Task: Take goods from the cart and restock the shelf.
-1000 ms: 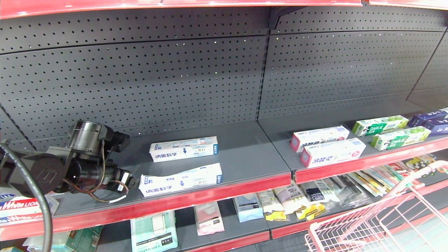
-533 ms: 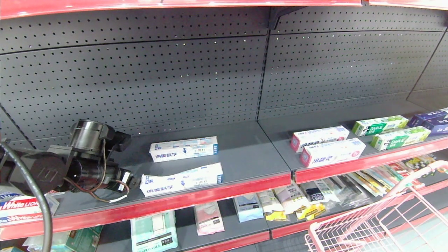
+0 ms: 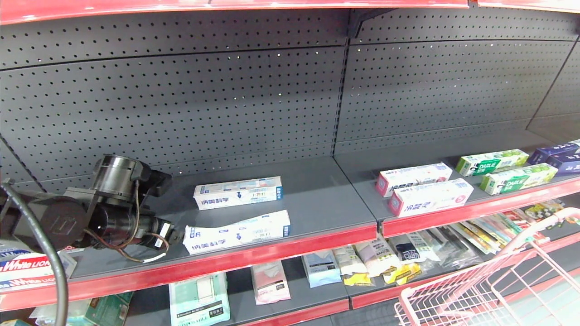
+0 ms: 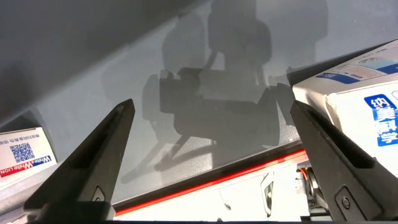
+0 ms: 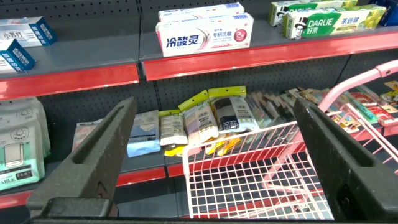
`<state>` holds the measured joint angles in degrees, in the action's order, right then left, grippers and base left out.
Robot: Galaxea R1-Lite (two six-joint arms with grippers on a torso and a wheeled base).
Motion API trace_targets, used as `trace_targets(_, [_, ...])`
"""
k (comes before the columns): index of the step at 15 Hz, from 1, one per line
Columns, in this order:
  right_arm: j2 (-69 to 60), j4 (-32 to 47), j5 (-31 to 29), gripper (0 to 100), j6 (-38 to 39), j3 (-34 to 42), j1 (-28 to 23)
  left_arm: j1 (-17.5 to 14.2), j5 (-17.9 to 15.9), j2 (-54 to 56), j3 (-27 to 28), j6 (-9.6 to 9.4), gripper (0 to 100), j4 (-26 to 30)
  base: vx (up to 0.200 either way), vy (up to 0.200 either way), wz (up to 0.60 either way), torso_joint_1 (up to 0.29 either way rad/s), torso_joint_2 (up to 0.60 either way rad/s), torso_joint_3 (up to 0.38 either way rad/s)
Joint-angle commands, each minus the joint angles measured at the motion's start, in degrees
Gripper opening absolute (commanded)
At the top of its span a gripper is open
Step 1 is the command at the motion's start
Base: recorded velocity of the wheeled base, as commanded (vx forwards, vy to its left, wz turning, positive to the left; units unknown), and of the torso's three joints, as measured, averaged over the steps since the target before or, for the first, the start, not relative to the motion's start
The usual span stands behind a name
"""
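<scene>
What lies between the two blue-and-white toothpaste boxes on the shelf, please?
Only bare grey shelf lies between the rear box and the front box, as the head view shows.

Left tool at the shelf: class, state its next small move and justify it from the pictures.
Probably draw the left tool back off the shelf. It is open and holds nothing, and the front box already lies flat on the shelf beside it.

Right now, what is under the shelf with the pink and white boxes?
A lower shelf with flat packets lying side by side; the pink cart stands in front. The back of that lower shelf is covered by the shelf above.
</scene>
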<state>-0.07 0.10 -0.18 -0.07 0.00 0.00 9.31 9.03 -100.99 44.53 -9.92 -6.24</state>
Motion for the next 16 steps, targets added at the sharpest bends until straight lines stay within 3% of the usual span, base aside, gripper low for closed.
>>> trace_targets(1, [0.07, -0.01, 0.01, 100, -0.01, 0.0, 0.0, 0.0, 0.02, -0.09, 0.03, -0.01, 100, 0.0, 0.0, 0.0, 0.0, 0.0, 0.0, 0.0])
trace_targets(9, [0.07, -0.01, 0.01, 100, -0.01, 0.0, 0.0, -1.32, 0.02, 2.29, 0.2, -0.01, 100, 2.37, 0.0, 0.0, 0.0, 0.0, 0.0, 0.0])
trace_targets(12, [0.07, -0.01, 0.01, 100, -0.01, 0.0, 0.0, -4.04, -0.16, 5.54, 0.2, -0.18, 100, 7.03, 0.0, 0.0, 0.0, 0.0, 0.0, 0.0])
trace_targets(16, [0.07, -0.01, 0.01, 100, -0.01, 0.0, 0.0, -8.61, -0.68, 10.46, -1.82, -0.71, 100, 8.88, 0.0, 0.0, 0.0, 0.0, 0.0, 0.0])
